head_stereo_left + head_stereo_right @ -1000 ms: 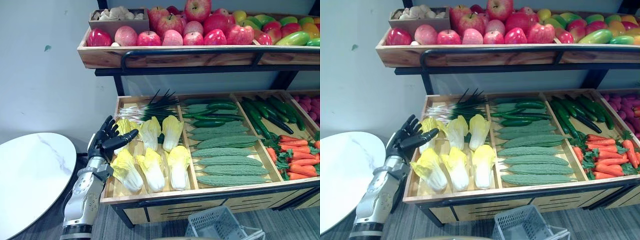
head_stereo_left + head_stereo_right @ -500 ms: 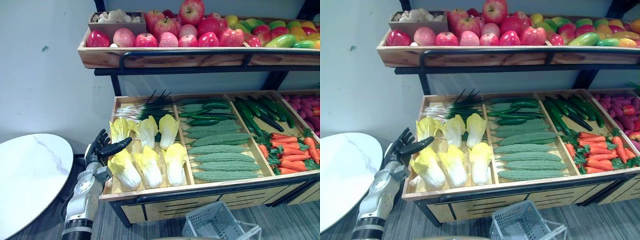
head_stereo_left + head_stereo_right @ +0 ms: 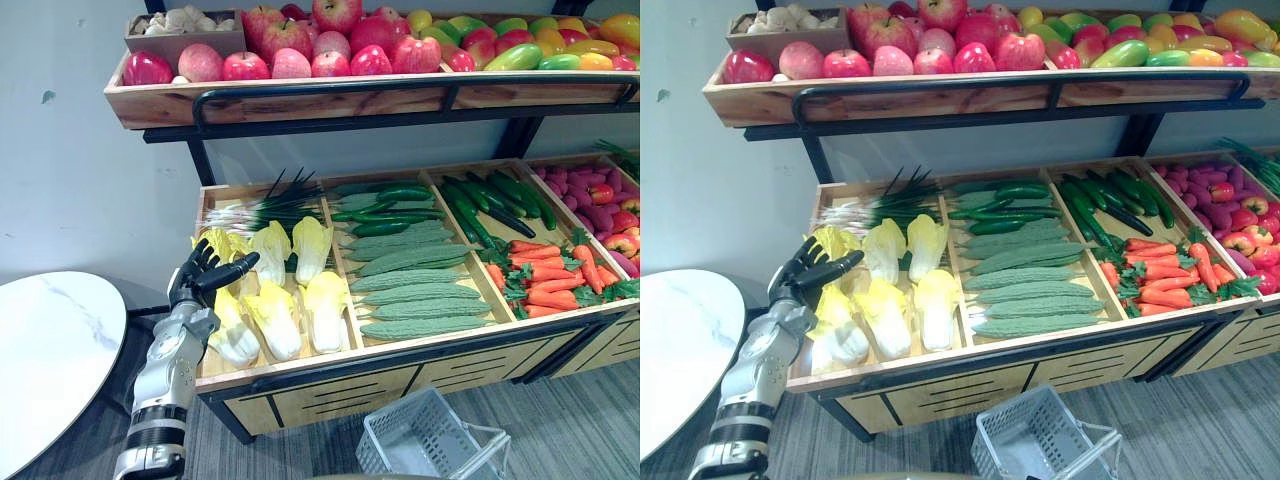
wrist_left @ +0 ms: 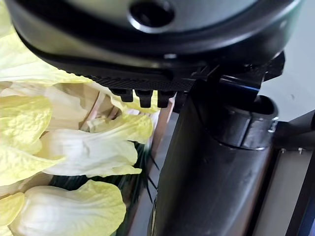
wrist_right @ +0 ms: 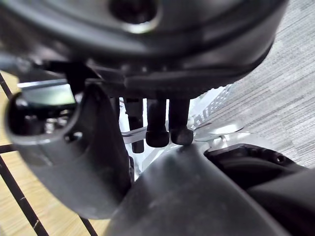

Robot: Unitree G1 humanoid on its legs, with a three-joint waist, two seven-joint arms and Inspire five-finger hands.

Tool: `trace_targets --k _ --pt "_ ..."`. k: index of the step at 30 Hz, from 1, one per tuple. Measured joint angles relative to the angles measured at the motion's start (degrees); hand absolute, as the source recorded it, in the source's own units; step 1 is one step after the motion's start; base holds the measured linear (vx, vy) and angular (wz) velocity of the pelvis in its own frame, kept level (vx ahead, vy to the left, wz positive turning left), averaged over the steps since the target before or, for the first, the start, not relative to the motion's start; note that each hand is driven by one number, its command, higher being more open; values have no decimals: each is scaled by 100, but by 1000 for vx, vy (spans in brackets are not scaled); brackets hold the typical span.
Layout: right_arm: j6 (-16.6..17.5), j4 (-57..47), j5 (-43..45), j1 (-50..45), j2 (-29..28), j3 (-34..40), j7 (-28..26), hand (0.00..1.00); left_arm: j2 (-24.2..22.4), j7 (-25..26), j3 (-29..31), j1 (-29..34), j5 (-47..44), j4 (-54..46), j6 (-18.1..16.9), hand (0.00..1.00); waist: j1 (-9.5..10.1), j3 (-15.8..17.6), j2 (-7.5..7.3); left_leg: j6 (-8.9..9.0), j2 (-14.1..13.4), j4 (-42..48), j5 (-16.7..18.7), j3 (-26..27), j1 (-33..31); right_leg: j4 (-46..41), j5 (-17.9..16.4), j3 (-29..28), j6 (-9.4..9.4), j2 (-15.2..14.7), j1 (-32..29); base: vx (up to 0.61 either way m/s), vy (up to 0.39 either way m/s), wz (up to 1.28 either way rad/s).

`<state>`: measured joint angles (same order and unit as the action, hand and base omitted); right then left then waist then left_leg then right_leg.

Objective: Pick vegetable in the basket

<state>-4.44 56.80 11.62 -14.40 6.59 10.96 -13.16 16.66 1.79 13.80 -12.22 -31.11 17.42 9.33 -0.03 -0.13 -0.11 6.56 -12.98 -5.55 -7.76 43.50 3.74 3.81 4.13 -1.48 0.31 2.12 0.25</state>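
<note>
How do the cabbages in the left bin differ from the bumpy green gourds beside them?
The cabbages are pale yellow and leafy; the gourds are green and bumpy. The cabbages lie front to back, the gourds crosswise. The left robot hand is at the cabbages, not the gourds. Both lie in the lower wooden tray.

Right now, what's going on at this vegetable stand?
The left robot hand is open over the pale yellow cabbages in the stand's leftmost bin, holding nothing. The grey basket sits on the floor below, empty as far as it shows, with the right robot hand near it.
</note>
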Motion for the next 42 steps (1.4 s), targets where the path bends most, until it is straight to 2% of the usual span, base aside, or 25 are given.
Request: trace_targets --k 6,12,19,24,25,26,29,31,36,42 --pt "96 -25 14 12 -71 -27 8 0 350 107 10 -205 -95 621 1 100 -32 92 -150 -143 197 0 116 4 -42 -46 93 -91 150 -188 -41 37 52 0" --pt "100 -95 51 10 -40 -164 -10 0 495 310 57 -336 -200 1063 -6 100 -35 122 -159 -169 126 -1 157 -19 -82 -114 201 -223 173 -122 -127 0 -22 -1" --pt "129 -206 225 9 7 -321 -61 0 651 293 71 -704 -339 1482 -9 100 -35 228 -105 -97 -106 0 107 -163 -225 -250 320 -317 65 125 -322 -36 -85 -2" --pt "210 -251 259 81 28 -322 -195 0 897 134 115 -1037 -338 1708 -23 100 -34 487 -106 12 -215 -1 37 -169 -316 -226 315 -494 9 240 -415 -48 -73 -4" --pt "220 -231 263 127 12 -330 -196 0 931 98 115 -1113 -338 1712 -25 100 -36 532 -153 100 -190 0 -36 -167 -337 -183 201 -506 -122 220 -420 -54 -70 -2" --pt "222 -223 284 143 10 -332 -196 0 932 65 104 -1137 -339 1725 -27 100 -44 555 -164 117 -179 15 -86 -166 -342 -158 166 -490 -150 216 -441 -68 -59 -5" --pt "225 -210 437 129 26 -422 -203 0 932 -28 84 -1257 -340 1789 -27 100 -53 555 -178 91 -158 152 -126 -153 -299 29 213 -407 -63 173 -443 14 -8 -13" --pt "252 -225 442 131 7 -422 -199 0 953 -25 47 -1469 -422 1902 -32 100 -50 597 -254 66 -90 23 -187 -135 -297 48 297 -351 60 112 -463 15 64 1" --pt "285 -222 442 130 -3 -422 -200 0 1064 344 39 -1621 -725 2218 -30 100 -62 611 -337 -164 150 11 -54 -101 -306 9 345 -389 237 -118 -497 23 64 1" --pt "315 -202 441 131 -10 -428 -197 0 1179 648 131 -1622 -765 2345 -61 100 -59 623 -380 -247 263 6 58 -178 -291 -99 379 -402 283 -225 -489 57 40 7"
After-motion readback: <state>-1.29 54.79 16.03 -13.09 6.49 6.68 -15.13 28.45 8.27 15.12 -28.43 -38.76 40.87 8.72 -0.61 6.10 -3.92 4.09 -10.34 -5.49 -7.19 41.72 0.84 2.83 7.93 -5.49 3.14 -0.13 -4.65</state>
